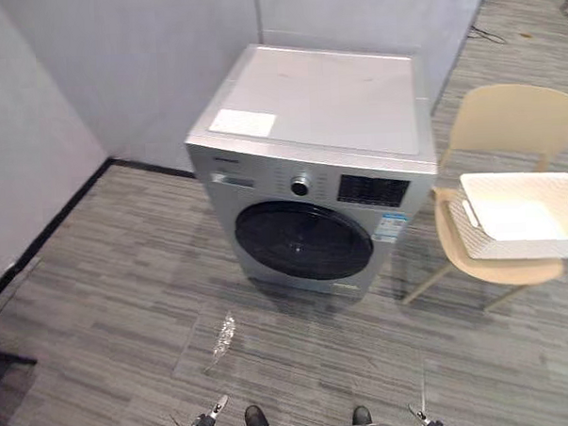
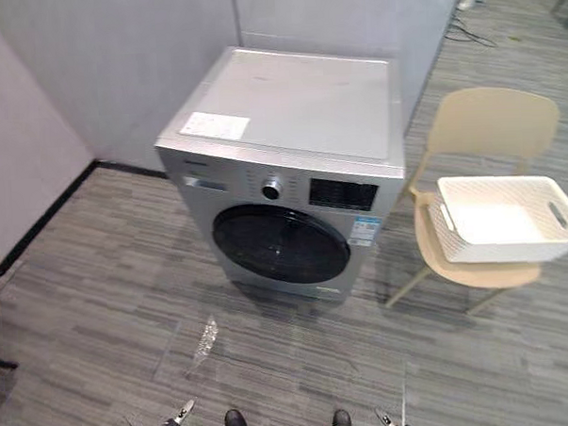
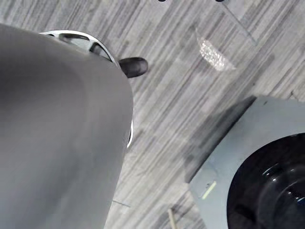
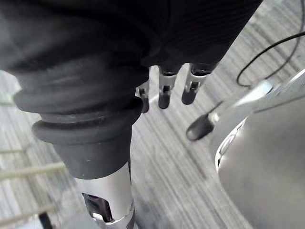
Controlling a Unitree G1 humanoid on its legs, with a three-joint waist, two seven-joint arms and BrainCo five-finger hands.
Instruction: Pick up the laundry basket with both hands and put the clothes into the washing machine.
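A white slatted laundry basket (image 1: pixel 484 242) sits on the seat of a beige chair (image 1: pixel 511 118), to the right of the washing machine (image 1: pixel 317 108). The basket's inside looks plain white. The silver machine's round dark door (image 1: pixel 304 240) is shut. My right hand (image 4: pixel 164 90) hangs low at my side, fingers straight and relaxed, holding nothing. My left hand (image 1: pixel 215 407) shows as a small tip at the bottom edge of the left eye view, far from the basket. The machine's dark door (image 3: pixel 271 186) also shows in the left wrist view.
Grey partition walls stand behind and to the left of the machine. A crumpled scrap of clear plastic (image 1: pixel 223 336) lies on the striped grey floor in front of the machine. Open floor lies between me and the chair.
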